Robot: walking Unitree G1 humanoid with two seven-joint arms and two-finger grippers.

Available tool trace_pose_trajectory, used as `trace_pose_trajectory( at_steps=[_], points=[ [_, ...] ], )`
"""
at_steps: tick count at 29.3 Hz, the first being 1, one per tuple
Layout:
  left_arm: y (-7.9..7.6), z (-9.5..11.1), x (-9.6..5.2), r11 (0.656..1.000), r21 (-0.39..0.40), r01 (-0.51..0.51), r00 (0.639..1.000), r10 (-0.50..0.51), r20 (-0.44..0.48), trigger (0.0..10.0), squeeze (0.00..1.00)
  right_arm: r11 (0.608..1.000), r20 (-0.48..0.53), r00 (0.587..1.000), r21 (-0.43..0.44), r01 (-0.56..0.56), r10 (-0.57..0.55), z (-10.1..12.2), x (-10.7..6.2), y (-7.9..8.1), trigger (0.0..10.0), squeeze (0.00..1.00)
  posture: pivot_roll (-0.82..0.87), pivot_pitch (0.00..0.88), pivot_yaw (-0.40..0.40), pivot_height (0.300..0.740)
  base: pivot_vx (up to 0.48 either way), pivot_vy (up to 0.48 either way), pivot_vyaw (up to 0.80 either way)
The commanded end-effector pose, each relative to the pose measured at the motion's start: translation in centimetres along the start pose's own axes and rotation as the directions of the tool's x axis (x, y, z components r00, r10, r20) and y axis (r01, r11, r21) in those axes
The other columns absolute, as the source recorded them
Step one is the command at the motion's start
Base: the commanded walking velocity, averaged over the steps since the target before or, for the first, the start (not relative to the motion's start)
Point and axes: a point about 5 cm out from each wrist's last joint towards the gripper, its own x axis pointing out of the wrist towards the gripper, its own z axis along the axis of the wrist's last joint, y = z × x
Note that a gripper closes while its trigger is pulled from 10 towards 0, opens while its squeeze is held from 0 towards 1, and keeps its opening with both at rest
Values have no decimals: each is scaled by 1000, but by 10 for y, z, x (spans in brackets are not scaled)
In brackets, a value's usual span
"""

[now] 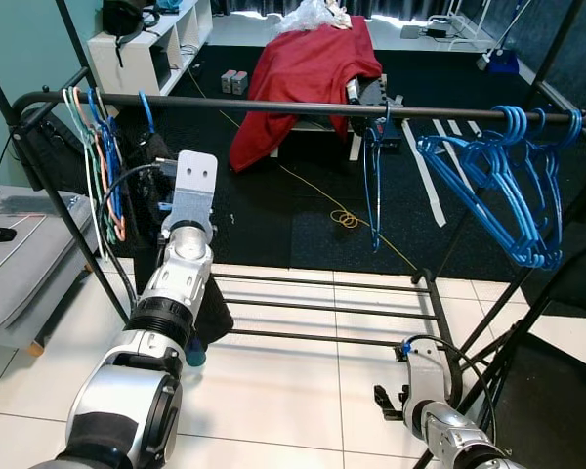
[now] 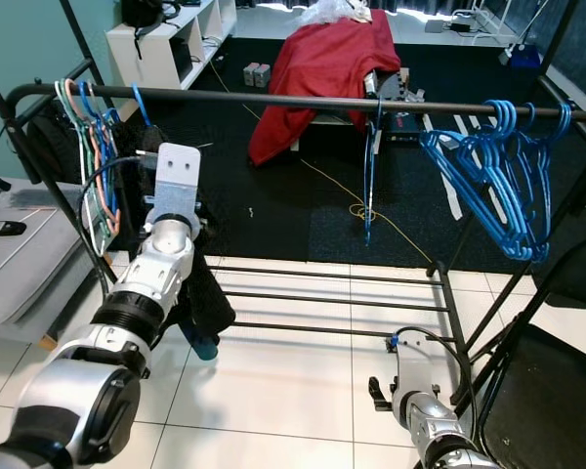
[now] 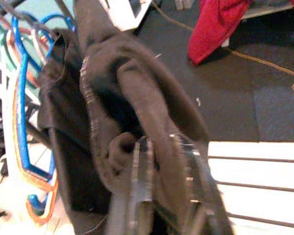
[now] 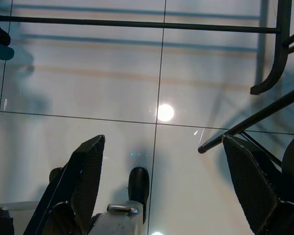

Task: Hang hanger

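Note:
A black clothes rail [image 1: 273,106] crosses the view at chest height. My left gripper [image 3: 159,147] is raised beneath its left part, shut on a dark brown garment [image 3: 112,107] that drapes over the fingers and hangs down past the arm [image 1: 210,318]. A blue hanger hook [image 1: 146,109] sits over the rail just above the gripper; its link to the garment is hidden. A teal tip [image 1: 195,357] shows under the garment. My right gripper [image 4: 164,139] hangs low over the floor tiles, open and holding nothing.
Several coloured hangers [image 1: 98,166] crowd the rail's left end, one blue hanger [image 1: 374,186] hangs mid-rail, several blue ones [image 1: 508,186] at the right. The rack's lower bars [image 1: 322,303] run across. A grey sofa seat stands left; red cloth [image 1: 303,73] is beyond.

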Motion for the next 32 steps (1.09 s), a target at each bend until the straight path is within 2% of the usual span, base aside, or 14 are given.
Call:
trace_pose_trajectory(
  at_steps=[1, 12, 16, 18, 19, 20, 22, 23, 24, 26, 28, 30, 31, 32],
  points=[
    [5, -4, 2, 999, 48, -6, 1000, 7, -21, 0, 0, 1000, 1, 1000, 16, 1, -1, -3, 0, 1, 10000, 0, -79, 109, 22, 740, 0, 0, 0],
    [26, -13, 8, 995, 82, -49, 997, 53, -56, 0, 0, 1000, 2, 1000, 24, 3, -3, -4, 0, 1, 10000, 0, -81, 108, 27, 740, 0, 0, 0],
    [26, -1, 9, 1000, -3, -17, 1000, 17, 13, 0, 0, 1000, 1, 1000, 22, 3, -3, -4, 0, 1, 10000, 0, -79, 109, 27, 740, 0, 0, 0],
    [27, 13, 8, 996, -89, 20, 994, -10, 110, 0, 0, 1000, 1, 1000, 22, 4, -4, -4, -1, 0, 10000, 0, -82, 110, 21, 740, 0, 0, 0],
    [27, 13, 8, 996, -89, 20, 994, -10, 110, 0, 0, 1000, 1, 1000, 22, 4, -4, -4, -1, 0, 10000, 0, -82, 110, 21, 740, 0, 0, 0],
    [32, 19, 6, 991, -132, 30, 986, -8, 165, 0, 0, 1000, 1, 1000, 22, 4, -4, -4, -1, 0, 10000, 0, -82, 110, 21, 740, 0, 0, 0],
    [32, 19, 6, 991, -132, 30, 986, -8, 165, 0, 0, 1000, 1, 1000, 22, 4, -4, -4, -1, 0, 10000, 0, -82, 110, 21, 740, 0, 0, 0],
    [42, 23, 1, 982, -181, 46, 971, -2, 237, 1294, 0, 1000, 2, 1000, 23, 4, -4, -4, -1, 0, 10000, 0, -79, 113, 19, 740, 0, 0, 0],
    [47, 20, -2, 979, -198, 42, 969, 8, 245, 2902, 0, 1000, 1, 1000, 23, 4, -4, -4, -1, 0, 10000, 0, -79, 114, 18, 740, 0, 0, 0],
    [50, 18, -3, 977, -208, 39, 969, 14, 248, 2902, 0, 1000, 1, 1000, 22, 4, -4, -4, -1, 0, 10000, 0, -79, 114, 18, 740, 0, 0, 0],
    [58, 8, -9, 978, -209, 13, 971, 37, 235, 3922, 0, 1000, 0, 1000, 21, 3, -3, -4, -1, -1, 10000, 0, -75, 119, 13, 740, 0, 0, 0],
    [58, 8, -9, 978, -209, 13, 971, 37, 235, 3922, 0, 1000, 0, 1000, 21, 3, -3, -4, -1, -1, 10000, 0, -75, 119, 13, 740, 0, 0, 0],
    [61, 4, -12, 979, -203, 6, 972, 42, 231, 4902, 0, 1000, 0, 1000, 20, 3, -3, -5, -1, -1, 10000, 0, -75, 119, 13, 740, 0, 0, 0],
    [64, -1, -16, 981, -195, 2, 971, 45, 235, 7176, 0, 1000, -2, 1000, 18, 4, -4, -5, -1, -2, 10000, 0, -73, 115, 11, 740, 0, 0, 0]
  ],
)
